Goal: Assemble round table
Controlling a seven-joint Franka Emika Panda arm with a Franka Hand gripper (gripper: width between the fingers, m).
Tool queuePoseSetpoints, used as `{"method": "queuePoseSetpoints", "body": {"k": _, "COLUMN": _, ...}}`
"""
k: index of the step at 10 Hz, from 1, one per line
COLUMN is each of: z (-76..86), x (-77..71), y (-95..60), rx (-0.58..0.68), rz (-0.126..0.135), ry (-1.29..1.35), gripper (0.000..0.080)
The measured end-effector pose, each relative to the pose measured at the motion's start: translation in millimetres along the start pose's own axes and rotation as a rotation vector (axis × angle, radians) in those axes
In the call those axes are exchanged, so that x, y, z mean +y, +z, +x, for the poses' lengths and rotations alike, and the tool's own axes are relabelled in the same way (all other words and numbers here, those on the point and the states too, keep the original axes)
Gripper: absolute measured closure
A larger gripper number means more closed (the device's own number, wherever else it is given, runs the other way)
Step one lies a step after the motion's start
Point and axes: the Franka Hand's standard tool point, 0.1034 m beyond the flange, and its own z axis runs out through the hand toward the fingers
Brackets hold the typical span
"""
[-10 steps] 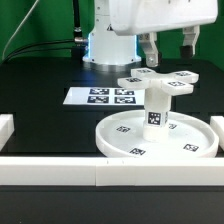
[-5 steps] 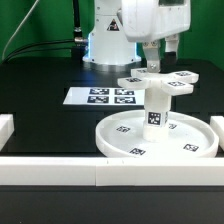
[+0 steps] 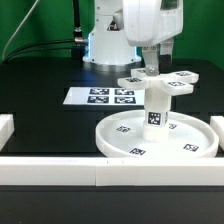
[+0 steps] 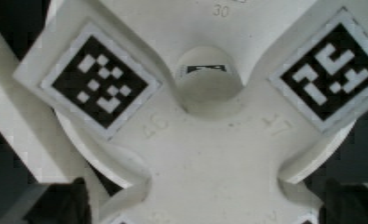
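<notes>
Swung in and lowered since earlier, the gripper [image 3: 152, 62], fingers parted, hangs directly above the cross-shaped piece [image 3: 157, 81] capping the upright leg [image 3: 156, 110].

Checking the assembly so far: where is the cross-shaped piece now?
In the exterior view, the cross-shaped piece sits atop the leg, right of centre, under the gripper.
</notes>
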Motion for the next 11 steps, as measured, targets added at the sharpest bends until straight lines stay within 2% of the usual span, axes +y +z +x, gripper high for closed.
{"method": "queuePoseSetpoints", "body": {"k": 6, "z": -4.1, "x": -5.2, "y": 14.1, "rx": -0.012, "rz": 0.022, "ry": 0.002, "gripper": 0.0151}}
{"method": "queuePoseSetpoints", "body": {"k": 7, "z": -4.9, "x": -5.3, "y": 14.8, "rx": -0.013, "rz": 0.023, "ry": 0.003, "gripper": 0.0274}}
{"method": "queuePoseSetpoints", "body": {"k": 8, "z": -5.4, "x": -4.9, "y": 14.6, "rx": -0.013, "rz": 0.022, "ry": 0.003, "gripper": 0.0274}}
{"method": "queuePoseSetpoints", "body": {"k": 9, "z": -6.2, "x": -4.5, "y": 14.6, "rx": -0.013, "rz": 0.022, "ry": 0.006, "gripper": 0.0359}}
{"method": "queuePoseSetpoints", "body": {"k": 11, "z": -6.1, "x": -4.6, "y": 14.6, "rx": -0.014, "rz": 0.022, "ry": 0.032, "gripper": 0.0359}}
